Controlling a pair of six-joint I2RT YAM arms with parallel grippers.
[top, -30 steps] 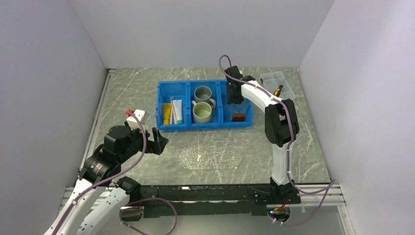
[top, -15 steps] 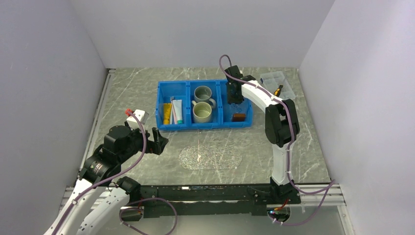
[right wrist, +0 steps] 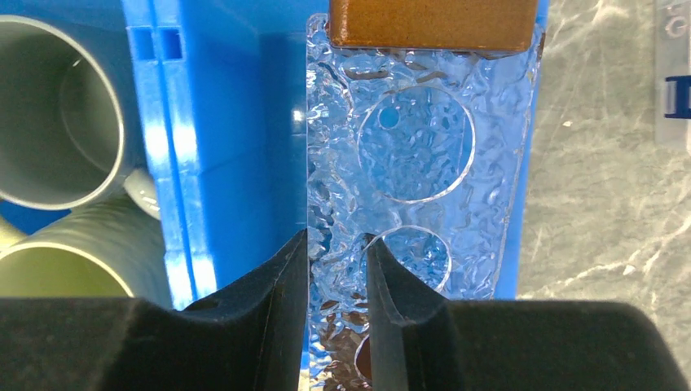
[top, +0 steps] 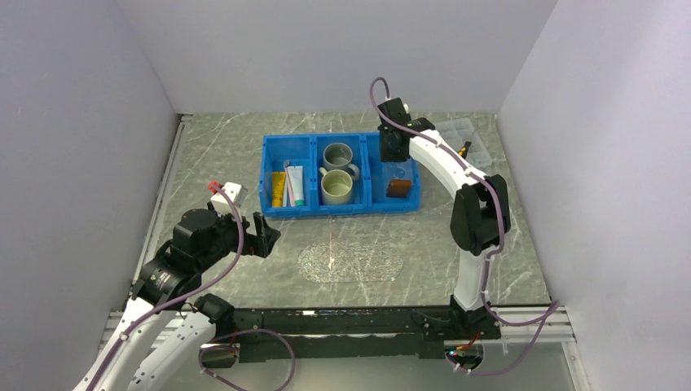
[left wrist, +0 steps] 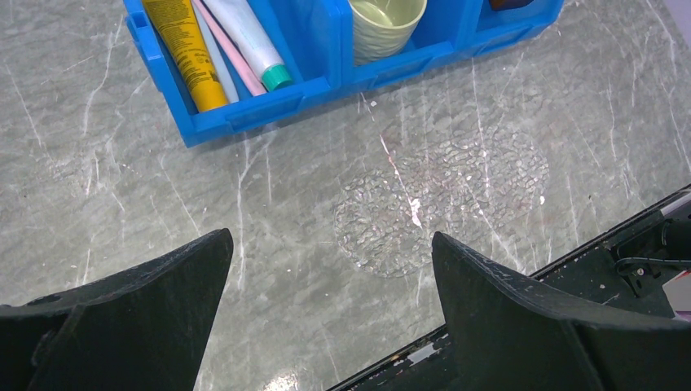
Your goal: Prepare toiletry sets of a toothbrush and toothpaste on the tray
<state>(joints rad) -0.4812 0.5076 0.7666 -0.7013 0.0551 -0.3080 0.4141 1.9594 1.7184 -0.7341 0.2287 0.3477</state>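
The tray [right wrist: 415, 163], clear and bumpy with a brown block handle [right wrist: 432, 23], stands in the right compartment of the blue bin [top: 314, 210]. My right gripper [right wrist: 336, 252] is shut on the tray's near left edge; from above, that gripper [top: 393, 155] is over the compartment. The toothpaste [left wrist: 248, 37], white with a teal end, lies in the bin's left compartment beside the slim pale toothbrush [left wrist: 216, 61]. My left gripper [left wrist: 330, 244] hangs open over bare table in front of the bin, holding nothing.
A yellow tube [left wrist: 183, 49] and a pink stick [left wrist: 232, 53] share the left compartment. Two mugs [top: 338, 155] [top: 336, 186] fill the middle one. A clear bumpy oval mat [top: 350, 263] lies flat on the table. A clear lidded box [top: 460, 134] sits back right.
My right arm has risen almost straight up, bringing the tray's gripped end up with it. The left arm has not moved.
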